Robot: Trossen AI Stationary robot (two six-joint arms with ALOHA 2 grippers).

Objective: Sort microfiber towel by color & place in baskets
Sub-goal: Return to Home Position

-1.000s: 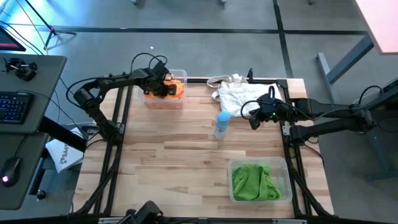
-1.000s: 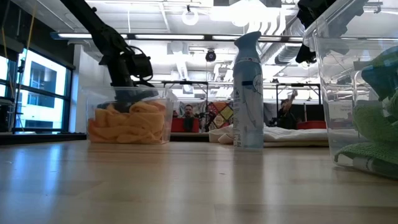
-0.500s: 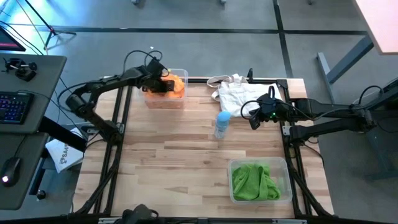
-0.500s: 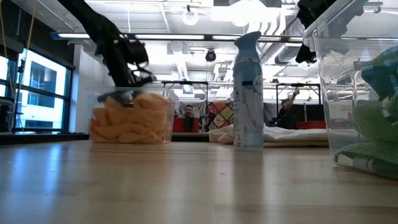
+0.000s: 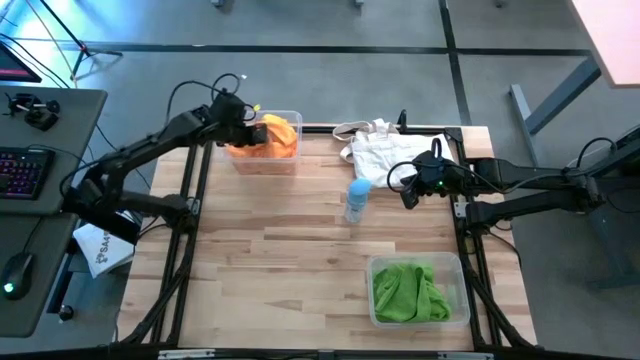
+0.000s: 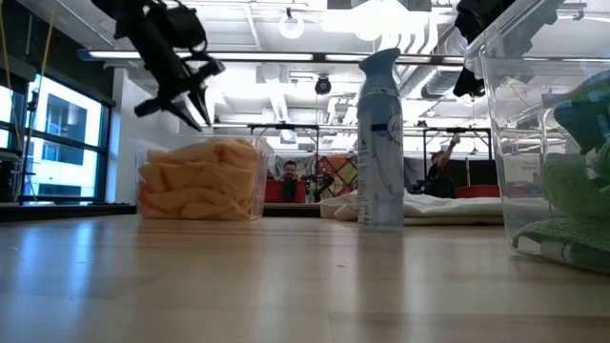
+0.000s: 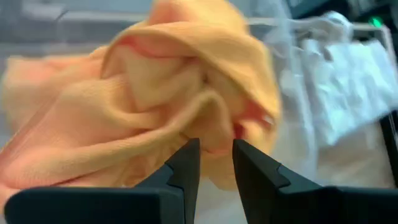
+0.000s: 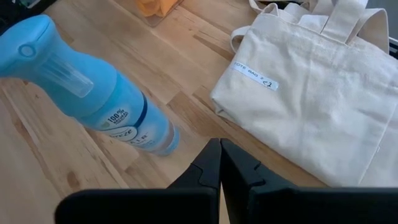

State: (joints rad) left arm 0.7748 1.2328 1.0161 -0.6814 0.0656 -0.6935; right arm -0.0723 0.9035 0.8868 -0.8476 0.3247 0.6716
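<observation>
Orange microfiber towels [image 5: 275, 137] are piled in a clear basket [image 5: 262, 165] at the table's far left; the low view shows the pile [image 6: 200, 181] filling it. My left gripper [image 5: 250, 131] hangs open just above and left of that pile [image 7: 155, 93], holding nothing; the low view shows it [image 6: 176, 114] clear above the basket. Green towels [image 5: 408, 292] lie in the second clear basket [image 5: 462, 265] at the near right. My right gripper [image 5: 408, 196] is shut and hovers at the right, between the blue bottle and the white tote.
A light-blue spray bottle [image 5: 357, 200] stands upright mid-table, close to my right gripper [image 8: 220, 149]. A white cloth tote bag [image 5: 385, 150] lies flat at the far edge, right of the orange basket. Bare wood stretches across the table's middle and near left.
My left gripper has risen out of the orange basket and drawn back toward the table's left, now clear above the rim. The orange pile has stayed in the basket.
</observation>
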